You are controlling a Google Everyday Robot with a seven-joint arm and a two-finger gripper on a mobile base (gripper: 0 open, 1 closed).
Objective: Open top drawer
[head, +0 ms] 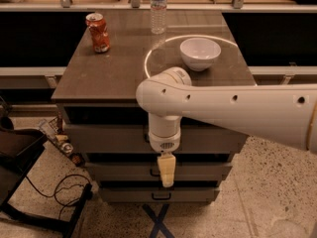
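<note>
The top drawer (pixel 109 139) is the wide grey-taupe front just under the table top (pixel 114 76). It stands pulled out a little, with a dark gap above it. Its black pull is hidden behind my wrist. My gripper (pixel 166 171) hangs straight down from the white arm (pixel 237 110) in front of the drawers. Its cream tip lies below the top drawer's front, over the middle drawer (pixel 119 170) and beside that drawer's black pull (pixel 154 172).
On the table top stand a red can (pixel 98 32), a clear bottle (pixel 158 9) and a white bowl (pixel 200 52). The bottom drawer (pixel 129 195) sits lowest. A black chair (pixel 20 155) and cables (pixel 64 188) lie at the left, with blue floor tape (pixel 157 223) in front.
</note>
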